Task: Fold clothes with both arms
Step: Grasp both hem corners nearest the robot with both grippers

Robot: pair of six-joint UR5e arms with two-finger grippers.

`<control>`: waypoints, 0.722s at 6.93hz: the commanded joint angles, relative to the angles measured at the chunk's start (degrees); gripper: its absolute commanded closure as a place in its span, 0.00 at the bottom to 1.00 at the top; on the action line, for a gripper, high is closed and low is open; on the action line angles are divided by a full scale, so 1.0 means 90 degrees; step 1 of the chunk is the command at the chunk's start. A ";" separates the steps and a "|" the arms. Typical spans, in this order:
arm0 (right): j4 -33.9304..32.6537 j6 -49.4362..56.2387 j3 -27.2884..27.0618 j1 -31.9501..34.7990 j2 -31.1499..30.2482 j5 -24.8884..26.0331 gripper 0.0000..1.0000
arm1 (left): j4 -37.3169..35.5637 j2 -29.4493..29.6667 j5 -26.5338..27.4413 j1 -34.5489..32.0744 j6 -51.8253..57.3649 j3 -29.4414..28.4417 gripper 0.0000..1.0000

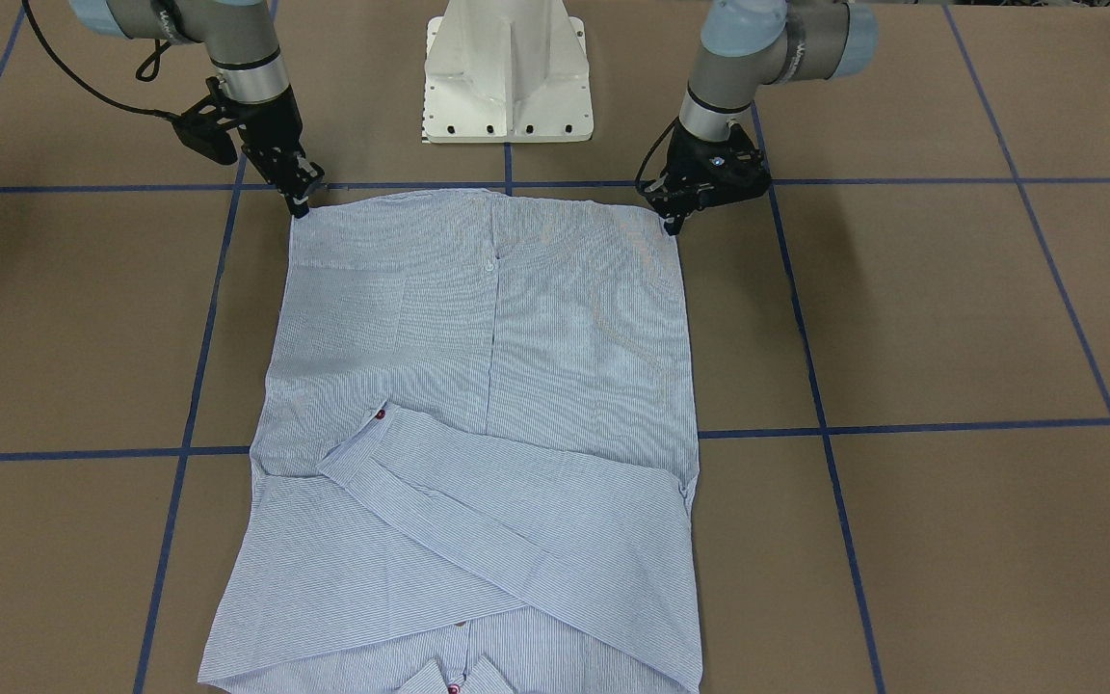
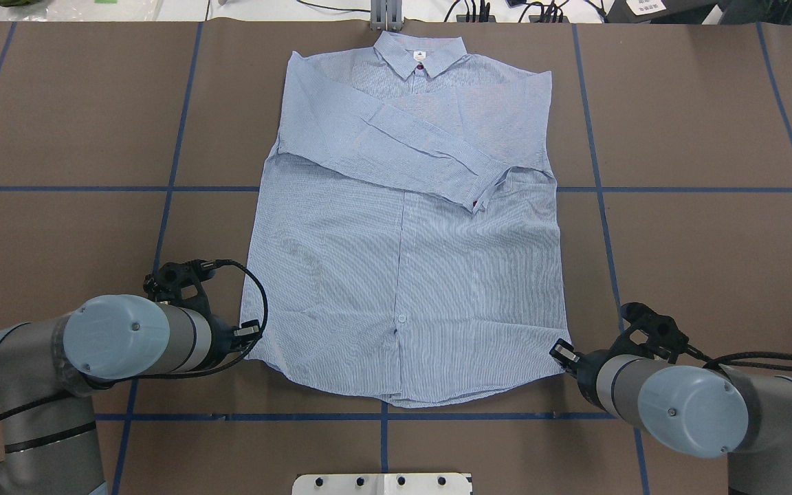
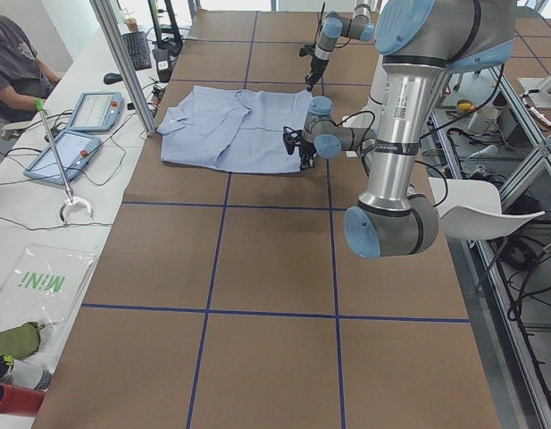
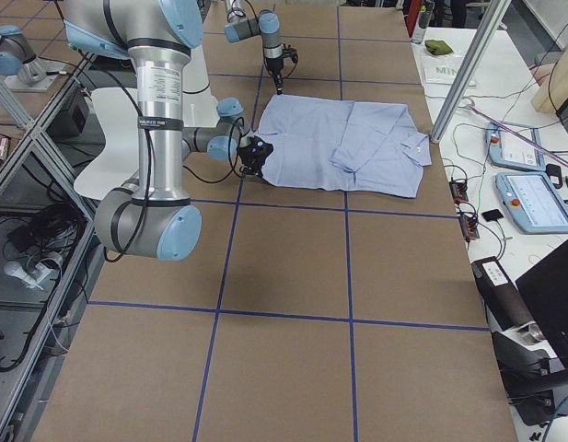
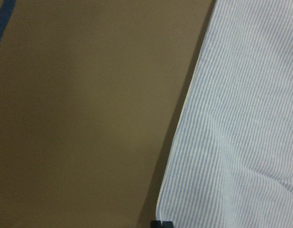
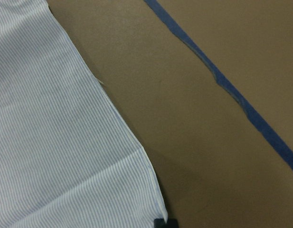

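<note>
Overhead exterior view has the light-blue striped shirt spread flat, front up, on the brown counter, straight ahead of the white pedestal base. Its hem is the edge nearest the base and its collar the part farthest from it. The sleeves are folded across the chest at the end away from the base. The upper sleeve slants over the front, and its cuff, with a red spot at its tip, ends on the base's right. The left arm reaches in on the base's left and the right arm on its right, both low over the counter. From across the counter, the left gripper stands tip-down on the hem corner to the right of the base, and the right gripper stands likewise on the hem corner to its left. Each gripper looks narrow, its fingers drawn to a single point touching the cloth edge. Whether any cloth is pinched between them I cannot tell. Both hem corners lie flat on the counter. Blue tape lines cross the counter beside the shirt.
</note>
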State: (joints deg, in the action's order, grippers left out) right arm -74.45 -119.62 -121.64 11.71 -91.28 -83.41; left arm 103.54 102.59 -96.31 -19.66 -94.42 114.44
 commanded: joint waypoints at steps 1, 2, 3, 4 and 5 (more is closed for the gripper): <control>0.0000 0.0000 -0.0242 0.0008 -0.0169 -0.0029 1.00 | -0.0544 -0.0138 -0.0002 -0.0003 -0.0055 0.0717 1.00; 0.0000 0.0000 -0.0418 0.0008 -0.0277 -0.0165 1.00 | -0.0586 -0.0478 -0.0002 0.0045 -0.0181 0.1128 1.00; 0.0000 -0.0010 -0.0584 -0.0070 -0.0297 -0.0311 1.00 | -0.0587 -0.0675 0.0008 0.0239 -0.0443 0.1403 1.00; 0.0000 -0.0010 -0.0817 -0.0235 -0.0326 -0.0448 1.00 | -0.0596 -0.0705 0.0018 0.0512 -0.0794 0.1589 1.00; 0.0000 -0.0010 -0.0955 -0.0430 -0.0336 -0.0497 1.00 | -0.0606 -0.0725 0.0047 0.0843 -0.1233 0.1775 1.00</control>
State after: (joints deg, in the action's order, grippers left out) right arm -74.44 -119.70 -128.36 9.75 -94.08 -86.95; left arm 98.23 96.59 -96.13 -15.31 -101.24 128.18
